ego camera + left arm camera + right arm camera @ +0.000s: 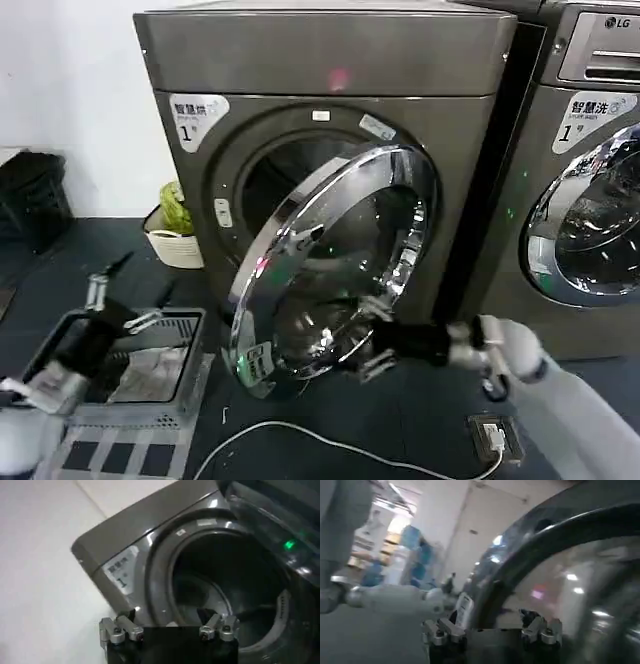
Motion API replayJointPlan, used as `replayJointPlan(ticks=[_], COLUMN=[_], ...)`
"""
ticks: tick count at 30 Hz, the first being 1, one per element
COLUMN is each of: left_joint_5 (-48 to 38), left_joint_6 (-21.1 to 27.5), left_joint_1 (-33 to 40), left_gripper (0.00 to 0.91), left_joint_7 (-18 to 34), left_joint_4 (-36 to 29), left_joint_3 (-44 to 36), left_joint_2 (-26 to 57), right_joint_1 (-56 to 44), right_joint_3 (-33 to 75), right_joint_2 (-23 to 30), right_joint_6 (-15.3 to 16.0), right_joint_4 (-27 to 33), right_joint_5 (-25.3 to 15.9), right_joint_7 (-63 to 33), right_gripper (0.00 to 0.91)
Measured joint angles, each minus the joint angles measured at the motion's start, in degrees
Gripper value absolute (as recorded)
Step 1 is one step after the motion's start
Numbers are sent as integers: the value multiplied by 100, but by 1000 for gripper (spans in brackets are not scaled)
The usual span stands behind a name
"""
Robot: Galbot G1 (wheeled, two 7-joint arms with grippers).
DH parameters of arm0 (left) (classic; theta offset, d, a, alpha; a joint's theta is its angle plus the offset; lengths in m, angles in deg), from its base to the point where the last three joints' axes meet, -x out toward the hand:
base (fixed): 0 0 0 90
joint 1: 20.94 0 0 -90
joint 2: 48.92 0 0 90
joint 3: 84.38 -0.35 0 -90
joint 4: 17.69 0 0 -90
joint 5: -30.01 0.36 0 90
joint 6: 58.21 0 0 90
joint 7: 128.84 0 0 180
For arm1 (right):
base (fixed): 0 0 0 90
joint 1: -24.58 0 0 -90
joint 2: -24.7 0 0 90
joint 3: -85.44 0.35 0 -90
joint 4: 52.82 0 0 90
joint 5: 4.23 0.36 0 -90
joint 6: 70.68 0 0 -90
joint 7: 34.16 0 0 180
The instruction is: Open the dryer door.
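Currently, in the head view, the dryer door point(335, 262) stands partly swung out from the dryer point(330, 120), hinged on its right, with the drum opening exposed behind its upper left. My right gripper point(372, 350) sits at the door's lower edge, its arm reaching in low and nearly level from the right; whether its fingers are wide or clamped on the chrome ring, I cannot tell. Risk: if contact is only a push on the curved rim, the gripper may slide off and the door may swing back. My left gripper point(125, 295) waits low at the left above a grey basket point(190, 375), fingers spread and empty. In the left wrist view, the left gripper point(169, 630) faces the drum opening point(225, 595), well apart. In the right wrist view, the right gripper point(492, 630) lies just beside the door's dark rim point(530, 555).
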Motion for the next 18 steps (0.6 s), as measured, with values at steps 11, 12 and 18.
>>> replayJointPlan(ticks=[11,12,18], left_joint_5=[128,117,88], left_joint_6=[-56,-75,-288], left_joint_1=[780,842,1219], left_gripper=[907,907,907], left_joint_7=[-20,-41,-99], left_joint_4=[493,528,764], left_joint_3=[-1043,-1134,-1843], left_joint_2=[265,291,507], right_joint_1=[-1759,-2009,-3866], right_joint_3=[1974,2243,4286], right_joint_2=[-676,-712,-559], right_joint_6=[-90,-134,-346], right_joint_4=[-638,-737,-1521], right_joint_5=[-351,-447,-767], right_joint_7=[-581,-711,-1435], right_gripper=[907,907,907])
